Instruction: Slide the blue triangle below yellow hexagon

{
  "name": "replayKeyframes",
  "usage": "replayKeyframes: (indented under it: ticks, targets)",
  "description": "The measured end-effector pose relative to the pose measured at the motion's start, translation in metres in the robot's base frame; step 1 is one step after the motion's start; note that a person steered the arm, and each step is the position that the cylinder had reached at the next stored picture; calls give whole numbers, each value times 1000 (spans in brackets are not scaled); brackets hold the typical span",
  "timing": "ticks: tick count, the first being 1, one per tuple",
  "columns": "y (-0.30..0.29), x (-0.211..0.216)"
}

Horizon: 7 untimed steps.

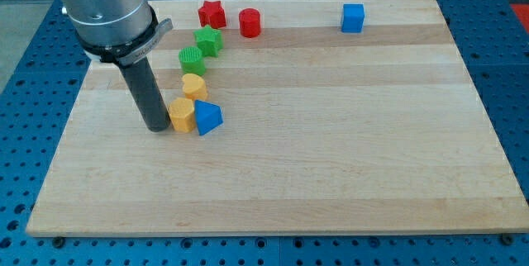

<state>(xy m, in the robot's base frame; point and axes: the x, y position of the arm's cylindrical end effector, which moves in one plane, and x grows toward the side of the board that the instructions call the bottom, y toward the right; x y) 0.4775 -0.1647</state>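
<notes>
The blue triangle (207, 118) lies on the wooden board, touching the right side of the yellow hexagon (181, 116). My tip (155, 126) rests on the board just left of the yellow hexagon, close to or touching it. A second yellow block, rounded (193, 86), sits just above the two.
A green round block (192, 59) and a green star (208, 41) stand above the yellow ones. A red star (212, 13) and a red cylinder (250, 22) are near the top edge. A blue cube (353, 18) is at the top right. The board (331, 134) lies on a blue perforated table.
</notes>
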Motion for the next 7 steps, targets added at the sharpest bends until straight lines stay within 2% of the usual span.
replayKeyframes:
  ticks: [2, 3, 4, 5, 6, 7]
  targets:
    - [38, 10]
    - [25, 46]
    - [122, 70]
    - [206, 26]
    - [167, -37]
    - [116, -65]
